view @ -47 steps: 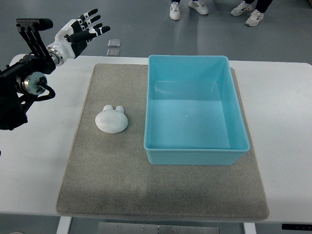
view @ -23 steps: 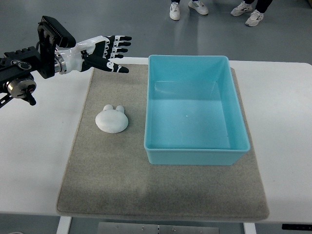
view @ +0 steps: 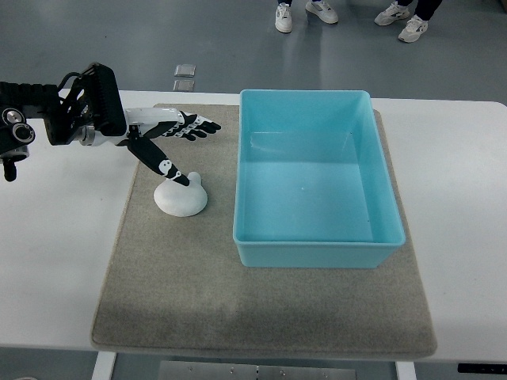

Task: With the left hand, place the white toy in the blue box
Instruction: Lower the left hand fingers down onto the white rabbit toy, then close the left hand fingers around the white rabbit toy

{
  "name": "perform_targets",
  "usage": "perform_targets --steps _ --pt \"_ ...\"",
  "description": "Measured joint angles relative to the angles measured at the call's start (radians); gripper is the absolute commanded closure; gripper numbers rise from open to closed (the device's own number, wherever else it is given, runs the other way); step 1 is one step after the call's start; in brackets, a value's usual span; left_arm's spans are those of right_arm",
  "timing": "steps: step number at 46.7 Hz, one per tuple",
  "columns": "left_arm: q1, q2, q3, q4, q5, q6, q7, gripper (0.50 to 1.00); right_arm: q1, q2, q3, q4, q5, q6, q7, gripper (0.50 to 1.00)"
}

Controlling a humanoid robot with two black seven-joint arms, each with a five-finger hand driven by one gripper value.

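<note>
White toy (view: 181, 198) on grey mat (view: 198, 301), left-centre of frame, just left of blue box (view: 317, 249) | left robot hand (view: 166, 138) directly above it, thumb tip at toy's top | fingers spread, grasping nothing, arm reaching in level from left edge

1. A white table (view: 467, 198) carries everything, its top bare at the left and right sides
2. A grey felt mat (view: 198, 277) lies flat on the table and covers most of its middle
3. The blue box (view: 317, 178) stands on the mat's right half
4. The white toy (view: 181, 198) lies on the mat just left of the box, not touching it
</note>
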Motion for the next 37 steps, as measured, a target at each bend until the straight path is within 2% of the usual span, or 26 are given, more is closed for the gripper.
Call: perform_targets --steps 21,37 --pt "0.002 -0.017 0.000 -0.012 0.290 -0.009 -0.023 0.523 0.000 0.000 0.000 0.000 0.000 0.000 0.000 0.564" --pt "0.000 -0.030 0.002 -0.011 0.374 -0.007 -0.022 0.525 0.000 0.000 0.000 0.000 0.000 0.000 0.000 0.564"
